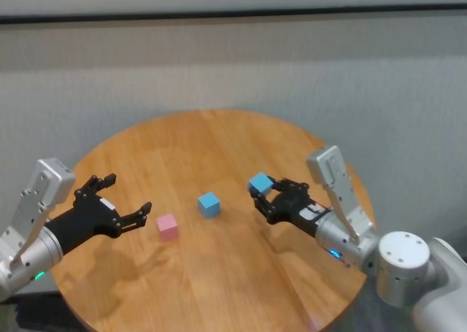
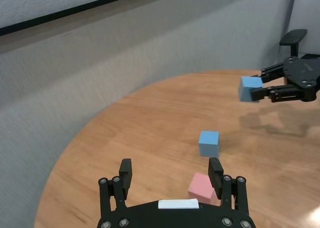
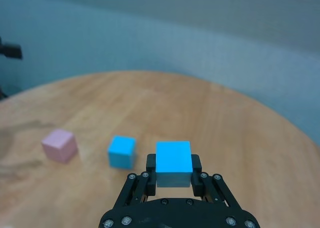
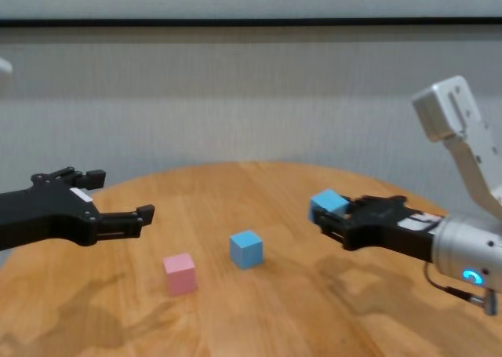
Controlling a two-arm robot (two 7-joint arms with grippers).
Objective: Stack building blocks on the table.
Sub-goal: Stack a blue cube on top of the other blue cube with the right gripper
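I see right gripper (image 1: 264,193) clamped on blue block (image 1: 259,183), airborne over table (image 1: 219,288). Left gripper (image 1: 125,201) spread wide, beside pink block (image 1: 167,227). Second blue block (image 1: 209,204) sits between grippers, bare wood all round.

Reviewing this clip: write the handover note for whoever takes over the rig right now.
Right gripper: shut on a light blue block, held above the table on the right side.
Left gripper: open, empty, hovering just left of the pink block.
Second light blue block: on the table near the middle, apart from the pink one.
Done: one block lifted. Nothing stacked yet.
Left: set the held block on another, then add the third.
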